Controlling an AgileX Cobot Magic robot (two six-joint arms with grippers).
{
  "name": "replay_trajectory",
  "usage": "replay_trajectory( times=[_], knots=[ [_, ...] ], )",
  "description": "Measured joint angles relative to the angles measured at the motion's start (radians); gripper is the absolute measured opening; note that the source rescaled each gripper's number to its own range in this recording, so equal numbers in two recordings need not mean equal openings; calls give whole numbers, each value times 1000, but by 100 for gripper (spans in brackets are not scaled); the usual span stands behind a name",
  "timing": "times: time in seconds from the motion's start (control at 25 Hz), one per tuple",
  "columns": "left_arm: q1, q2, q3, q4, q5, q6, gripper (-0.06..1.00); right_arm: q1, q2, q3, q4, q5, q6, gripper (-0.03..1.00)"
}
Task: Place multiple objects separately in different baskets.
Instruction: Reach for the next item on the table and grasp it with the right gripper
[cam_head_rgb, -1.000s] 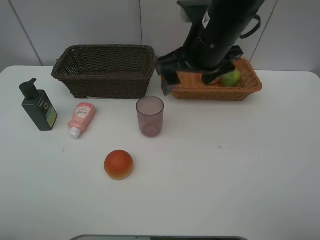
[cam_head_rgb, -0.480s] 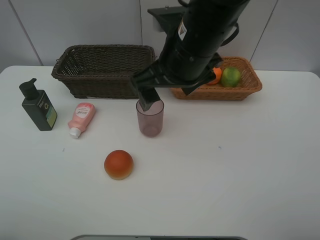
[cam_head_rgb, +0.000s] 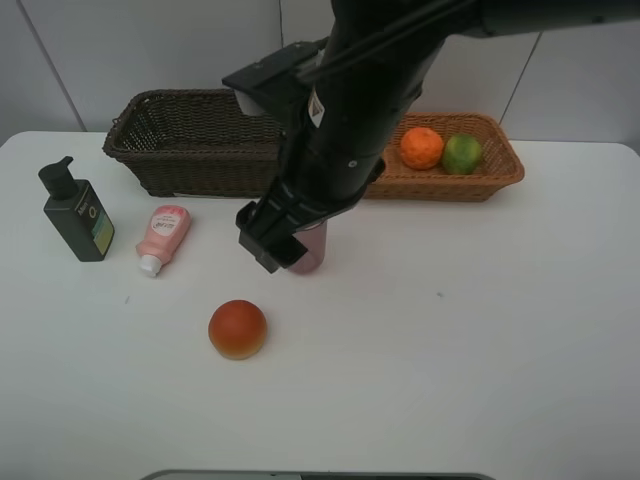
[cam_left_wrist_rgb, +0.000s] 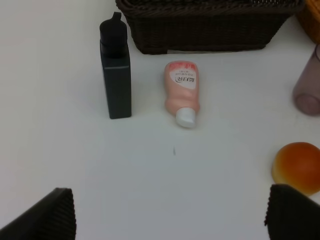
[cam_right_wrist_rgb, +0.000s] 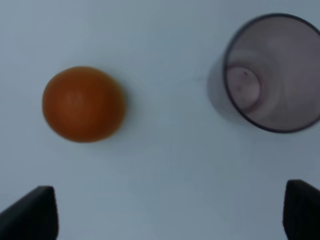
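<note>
Both wide open, empty: right hand (cam_head_rgb: 268, 240), left hand (cam_left_wrist_rgb: 170, 220) | right hand above tabletop (cam_head_rgb: 450, 350), between red-orange fruit (cam_head_rgb: 237, 329) and purple cup (cam_right_wrist_rgb: 270, 75) | advice, if fruit is next: centre jaws over it, clear of cup, close round widest part

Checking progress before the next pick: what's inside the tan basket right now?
The tan basket holds an orange and a green citrus, side by side. The right arm covers its left end in the high view, so anything there is hidden.
</note>
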Motion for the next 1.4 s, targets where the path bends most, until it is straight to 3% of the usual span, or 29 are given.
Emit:
replay_trajectory(
  times=[0.24, 0.52, 0.88, 1.4],
  knots=[
    [0, 0, 0, 0, 0, 0, 98, 21, 49, 0, 134, -7, -536, 100],
    [0, 0, 0, 0, 0, 0, 98, 21, 153, -21, 192, -20, -919, 100],
    [0, 0, 0, 0, 0, 0, 98, 33, 255, -66, 201, -26, -1140, 100],
    [0, 0, 0, 0, 0, 0, 98, 49, 387, -196, 201, -25, -1159, 100]
  ],
)
